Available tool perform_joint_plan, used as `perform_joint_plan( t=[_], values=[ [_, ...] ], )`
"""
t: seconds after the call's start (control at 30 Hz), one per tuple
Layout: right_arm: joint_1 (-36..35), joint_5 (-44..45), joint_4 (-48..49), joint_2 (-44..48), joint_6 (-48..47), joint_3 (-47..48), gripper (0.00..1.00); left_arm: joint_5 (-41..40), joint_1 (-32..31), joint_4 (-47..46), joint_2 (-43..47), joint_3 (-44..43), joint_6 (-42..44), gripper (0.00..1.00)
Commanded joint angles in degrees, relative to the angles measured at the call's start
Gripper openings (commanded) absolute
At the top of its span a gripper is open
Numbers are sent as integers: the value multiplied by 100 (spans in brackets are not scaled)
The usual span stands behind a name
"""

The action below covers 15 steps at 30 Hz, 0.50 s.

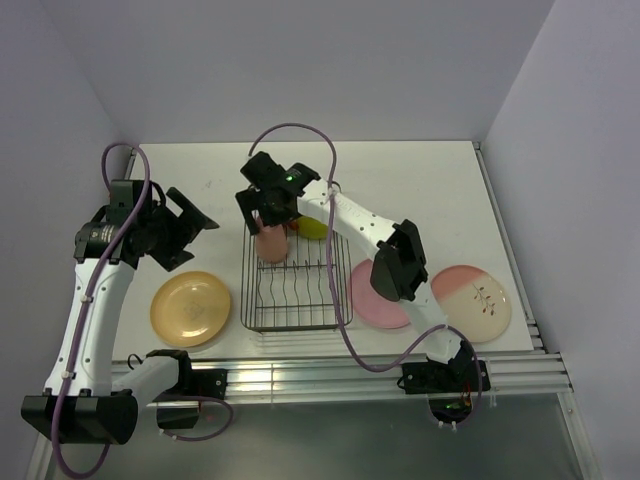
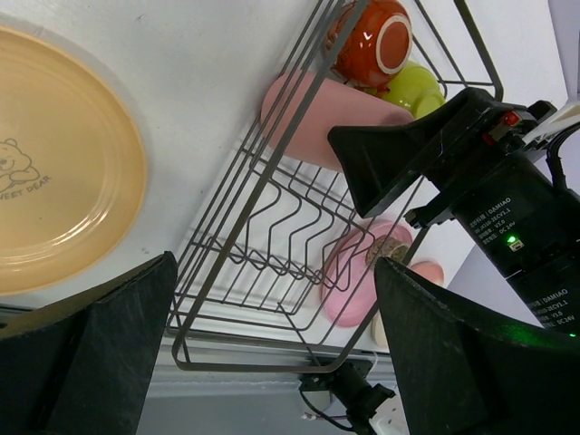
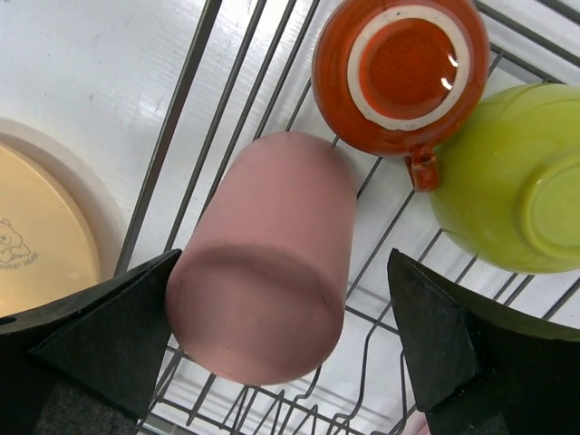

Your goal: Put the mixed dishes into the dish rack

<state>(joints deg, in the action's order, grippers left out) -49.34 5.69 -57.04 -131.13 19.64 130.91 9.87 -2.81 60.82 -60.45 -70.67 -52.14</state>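
Dish rack: the black wire dish rack sits on the white table close to its near edge, left of the middle.
Tumbler: we see the salmon-pink tumbler standing bottom up in the rack's far-left corner, tilted a little.
Right gripper: the right gripper hangs over the tumbler with its jaws spread wider than the tumbler. In the wrist view one finger stands clear of the tumbler. We cannot tell whether the other one touches it.
Cup: the small red-orange cup lies bottom up at the rack's far end, just beside the tumbler. Its handle points toward the bowl.
Bowl: the lime-green bowl rests bottom up in the rack's far-right corner, against the cup.
Left gripper: the left gripper hovers above the table's left side, jaws spread and holding nothing, facing the rack.
Yellow-orange plate: the yellow-orange plate lies flat by the near-left corner, just left of the rack. We make out a bear print on it.
Pink plate: the pink plate lies flat just right of the rack, partly hidden by the right arm.
Pink-and-cream plate: the pink-and-cream plate lies flat toward the near-right corner, beside the pink plate.
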Motion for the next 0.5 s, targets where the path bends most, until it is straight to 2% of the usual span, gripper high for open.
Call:
perform_joint_plan(
  t=[0.0,0.17,0.27,0.33,0.47],
  values=[
    [73,230,9,745,110,92,100,120,-9,-9,182,-446,134,96],
    [433,283,-123,1554,497,-293,100,120,-245,27,200,-667,55,95],
    [820,406,-141,2353,734,-1127,100,77,-666,-61,191,-632,-173,94],
    [1074,468,-80,3082,909,-2127,100,-72,-1000,-131,147,-623,-375,94],
    [1953,336,262,4383,1139,-4026,98,-371,-2229,-245,-221,-728,-701,94]
  ],
)
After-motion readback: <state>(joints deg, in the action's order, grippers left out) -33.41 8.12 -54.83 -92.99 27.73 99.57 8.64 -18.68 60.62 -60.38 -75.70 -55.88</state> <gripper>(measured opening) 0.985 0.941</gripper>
